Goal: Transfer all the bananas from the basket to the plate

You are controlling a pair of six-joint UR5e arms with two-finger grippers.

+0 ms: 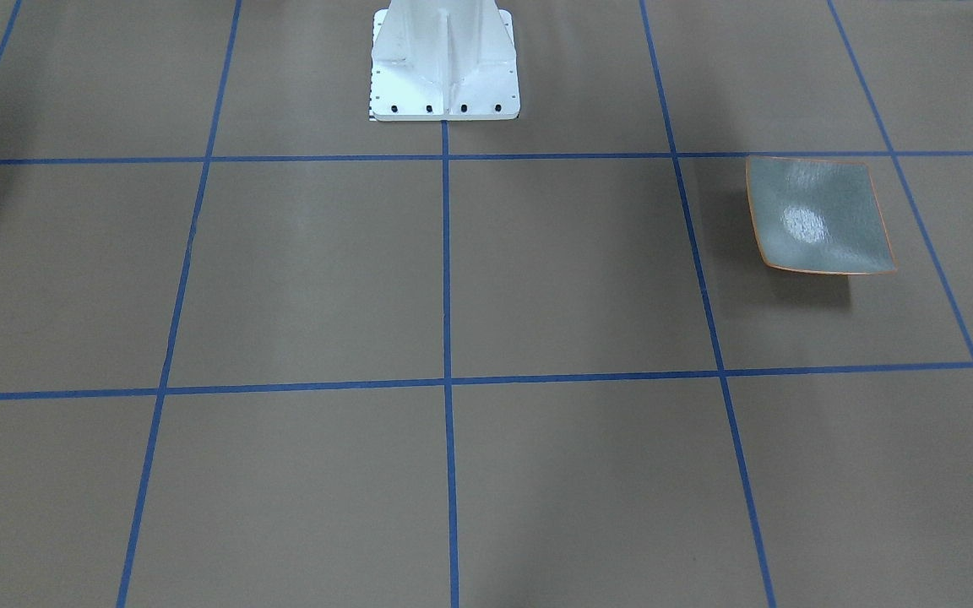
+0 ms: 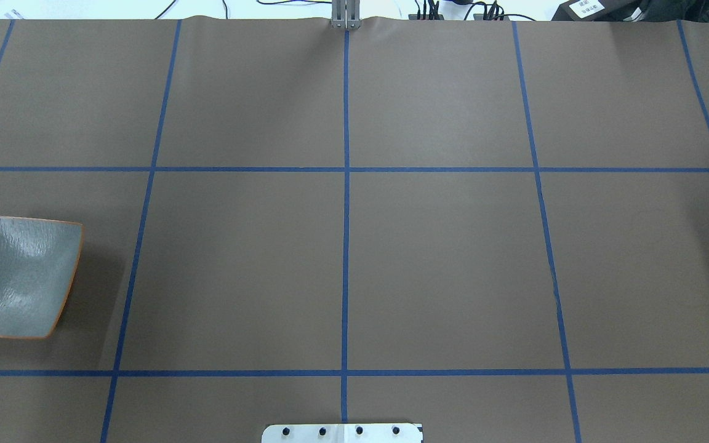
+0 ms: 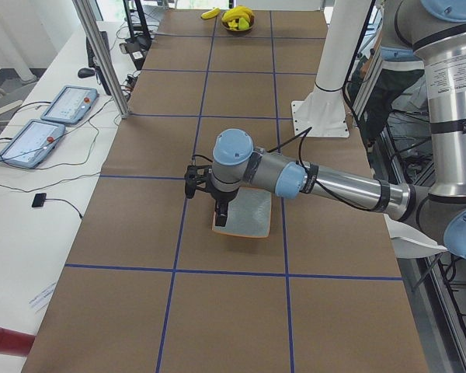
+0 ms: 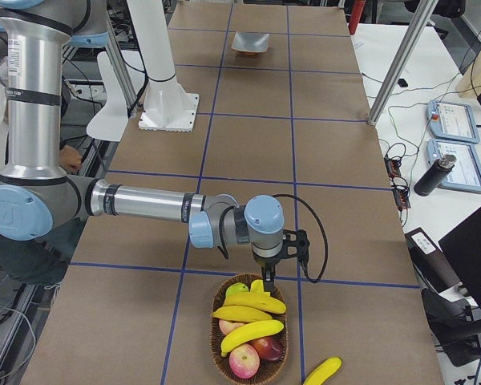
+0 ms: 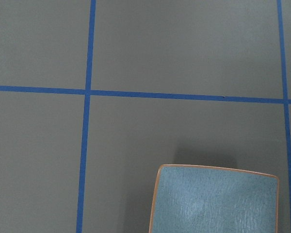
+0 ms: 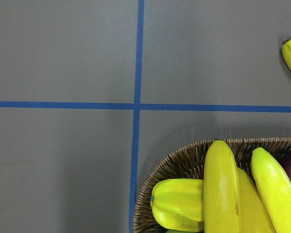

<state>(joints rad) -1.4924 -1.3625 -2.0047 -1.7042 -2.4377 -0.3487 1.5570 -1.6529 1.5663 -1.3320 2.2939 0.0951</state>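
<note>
The grey-green plate point(image 2: 19, 277) with an orange rim lies bare at the table's left end, also seen in the front view point(image 1: 820, 215) and the left wrist view point(image 5: 216, 201). My left gripper point(image 3: 220, 217) hangs just above the plate point(image 3: 248, 217); it is open. At the other end, a wicker basket point(image 4: 218, 345) holds several yellow bananas point(image 4: 252, 309). My right gripper point(image 4: 266, 274) hovers over the basket's near rim, open. One banana point(image 4: 322, 371) lies on the table beside the basket. The right wrist view shows bananas point(image 6: 223, 184) inside the basket point(image 6: 169, 165).
Red apples point(image 4: 244, 361) and a green fruit point(image 4: 237, 289) share the basket. The white robot pedestal point(image 1: 444, 63) stands mid-table. Metal frame posts point(image 3: 101, 54) and control tablets point(image 3: 31, 140) sit off the table's far side. Blue tape lines grid the brown surface.
</note>
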